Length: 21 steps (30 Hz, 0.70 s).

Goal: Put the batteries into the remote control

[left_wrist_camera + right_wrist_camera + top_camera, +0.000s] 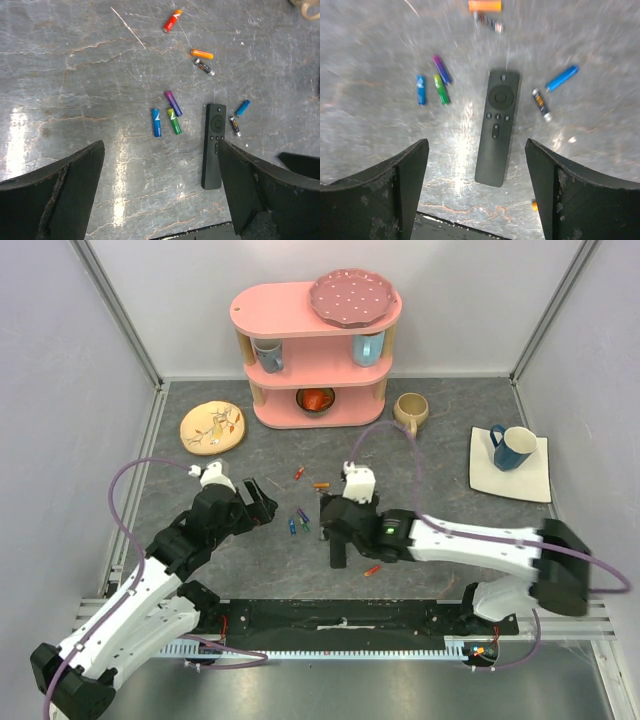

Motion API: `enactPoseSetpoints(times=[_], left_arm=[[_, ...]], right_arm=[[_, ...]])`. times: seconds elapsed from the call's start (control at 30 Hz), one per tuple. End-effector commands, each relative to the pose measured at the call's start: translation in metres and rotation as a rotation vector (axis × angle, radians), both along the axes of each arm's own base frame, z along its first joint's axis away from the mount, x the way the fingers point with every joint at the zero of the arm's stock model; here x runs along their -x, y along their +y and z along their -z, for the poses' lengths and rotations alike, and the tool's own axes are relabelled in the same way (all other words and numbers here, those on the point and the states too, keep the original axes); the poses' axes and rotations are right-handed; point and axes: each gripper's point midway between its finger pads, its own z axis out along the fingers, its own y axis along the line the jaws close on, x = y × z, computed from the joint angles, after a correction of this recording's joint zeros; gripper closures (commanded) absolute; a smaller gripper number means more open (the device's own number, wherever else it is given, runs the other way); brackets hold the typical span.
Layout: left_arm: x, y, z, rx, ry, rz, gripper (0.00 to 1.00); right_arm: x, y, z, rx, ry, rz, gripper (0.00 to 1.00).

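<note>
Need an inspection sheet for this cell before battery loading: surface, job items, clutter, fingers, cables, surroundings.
Surface: grey marbled table, with glare patches; no spills seen.
Job's things: remote control lies flat, buttons up, battery recess not visible; batteries lie loose on the table around it.
Clutter: pink shelf with a pink plate on top; yellow plate; beige mug; blue mug on a white square dish.
Grippers: left gripper fingers open, empty, above the batteries; right gripper fingers open, empty, above the remote control.
Cables: purple cables loop over the table from both arms.
Surroundings: pale enclosure walls and a metal frame.
</note>
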Motion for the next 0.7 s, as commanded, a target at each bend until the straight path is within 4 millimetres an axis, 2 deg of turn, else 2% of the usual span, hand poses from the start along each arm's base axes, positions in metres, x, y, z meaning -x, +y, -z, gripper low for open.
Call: enactPoseSetpoints(times=[0.0, 0.03, 0.07, 0.13, 0.17, 0.23, 0.27, 0.3, 0.33, 0.4, 0.43, 0.5, 0.53, 0.57, 0.63, 0.67], left_arm=[[-0.007, -0.029, -0.005, 0.037, -0.018, 0.123, 0.01], [-0.005, -0.037, -0.004, 0.038, -0.01, 0.146, 0.01], [-0.005, -0.043, -0.002, 0.042, 0.0, 0.157, 0.01], [-0.003, -0.06, 0.002, 0.031, 0.017, 0.195, 0.02], [-0.002, -0.067, 0.003, 0.035, 0.024, 0.207, 0.04], [0.001, -0.087, 0.006, 0.013, 0.036, 0.243, 0.05], [0.002, -0.093, 0.008, 0.004, 0.047, 0.252, 0.06], [0.004, -0.105, 0.003, 0.003, 0.039, 0.277, 0.06], [0.004, -0.113, 0.014, -0.023, 0.068, 0.289, 0.06], [0.009, -0.131, 0.015, -0.028, 0.079, 0.324, 0.06], [0.01, -0.139, 0.027, -0.056, 0.108, 0.334, 0.06], [0.014, -0.156, 0.028, -0.07, 0.112, 0.355, 0.06], [0.014, -0.161, 0.032, -0.084, 0.117, 0.361, 0.06], [0.015, -0.164, 0.044, -0.114, 0.146, 0.36, 0.06], [0.012, -0.172, 0.047, -0.122, 0.153, 0.36, 0.06], [0.011, -0.172, 0.057, -0.145, 0.181, 0.348, 0.06]], right_arm=[[-0.021, -0.043, -0.073, 0.05, -0.26, -0.045, 0.13], [-0.022, -0.057, -0.072, 0.105, -0.279, -0.063, 0.13], [-0.024, -0.07, -0.086, 0.09, -0.315, -0.042, 0.13], [-0.028, -0.094, -0.086, 0.125, -0.328, -0.018, 0.12], [-0.028, -0.105, -0.095, 0.108, -0.351, 0.002, 0.12], [-0.03, -0.124, -0.091, 0.131, -0.356, 0.03, 0.11], [-0.029, -0.13, -0.097, 0.109, -0.37, 0.04, 0.11], [-0.03, -0.137, -0.093, 0.117, -0.367, 0.052, 0.11], [-0.03, -0.14, -0.092, 0.115, -0.368, 0.057, 0.11], [-0.03, -0.146, -0.093, 0.11, -0.376, 0.066, 0.11], [-0.029, -0.148, -0.09, 0.118, -0.372, 0.064, 0.1], [-0.028, -0.151, -0.089, 0.113, -0.372, 0.069, 0.1], [-0.028, -0.15, -0.087, 0.113, -0.368, 0.062, 0.1], [-0.027, -0.15, -0.086, 0.114, -0.365, 0.059, 0.1], [-0.026, -0.15, -0.083, 0.114, -0.359, 0.05, 0.1], [-0.026, -0.151, -0.083, 0.117, -0.358, 0.051, 0.09]])
